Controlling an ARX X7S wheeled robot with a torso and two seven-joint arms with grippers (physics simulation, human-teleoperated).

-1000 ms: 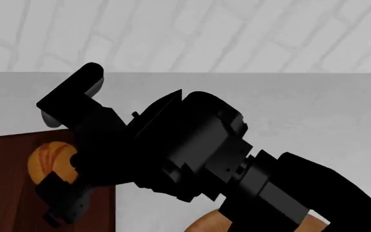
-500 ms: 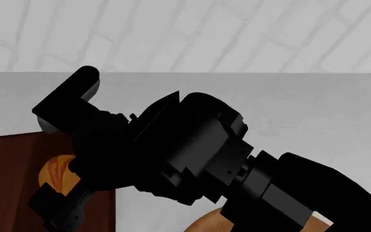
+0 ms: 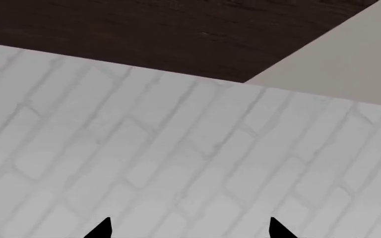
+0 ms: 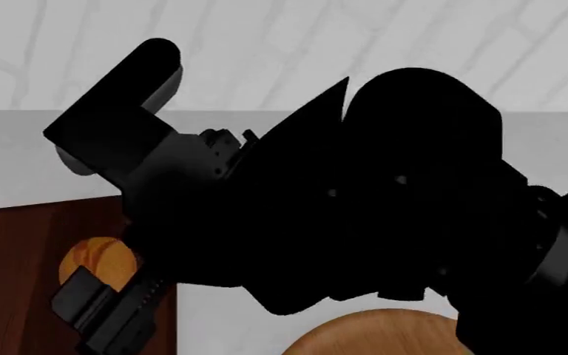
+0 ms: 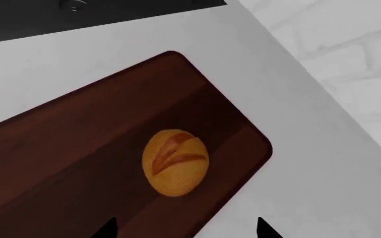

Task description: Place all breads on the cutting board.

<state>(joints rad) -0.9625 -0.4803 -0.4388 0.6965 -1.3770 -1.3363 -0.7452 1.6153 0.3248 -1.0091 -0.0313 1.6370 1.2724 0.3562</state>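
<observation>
Right wrist view: only the 2 black, pointed fingertips (image 5: 108,229) of the right gripper (image 5: 185,230) poke into the picture, set wide apart with nothing between them, hanging above the board without touching it. Just beyond the gap lies the smooth oval bread (image 5: 175,162), golden-yellow, matte, with 2 curved reddish-brown slashes across its top. It rests flat on the cutting board (image 5: 71,144), a dark reddish-brown wooden slab with rounded corners and faint lengthwise stripes of lighter and darker grain. The roll sits toward the board's end, roughly at 2 o'clock from the board's middle as this picture shows it. The board lies on a plain, pale grey counter (image 5: 289,163); past the counter's far edge rises a white brick wall (image 5: 349,54) with soft grey joints.

In the head view the right arm (image 4: 402,192), a bulky, matte black mass of angular housings, fills most of the frame and hides part of the bread, most of which shows at about 8 o'clock. A round light-brown wooden plate (image 4: 373,336) with a smooth rim peeks out at 6 o'clock.

The left gripper (image 3: 189,229) shows in the left wrist view as 2 black triangular tips, well apart, so it seems open and empty, facing the brick wall beneath a dark, rough-grained ceiling (image 3: 177,34).
</observation>
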